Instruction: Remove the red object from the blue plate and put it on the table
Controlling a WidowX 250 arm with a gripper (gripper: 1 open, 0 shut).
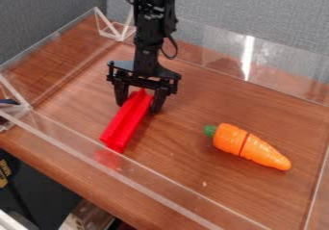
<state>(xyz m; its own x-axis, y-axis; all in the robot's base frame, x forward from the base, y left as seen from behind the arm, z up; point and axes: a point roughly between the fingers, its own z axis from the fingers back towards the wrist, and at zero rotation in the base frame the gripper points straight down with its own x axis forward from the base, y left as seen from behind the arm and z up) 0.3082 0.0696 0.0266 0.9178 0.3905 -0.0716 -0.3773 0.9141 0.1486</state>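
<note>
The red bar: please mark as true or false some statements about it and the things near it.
1. The red bar lies on the table. True.
2. The carrot is under the gripper. False: it lies apart, to the right in the picture.
3. The gripper is at the bar's far end. True.
4. The bar is on a blue plate. False: it is on the tabletop.
</note>
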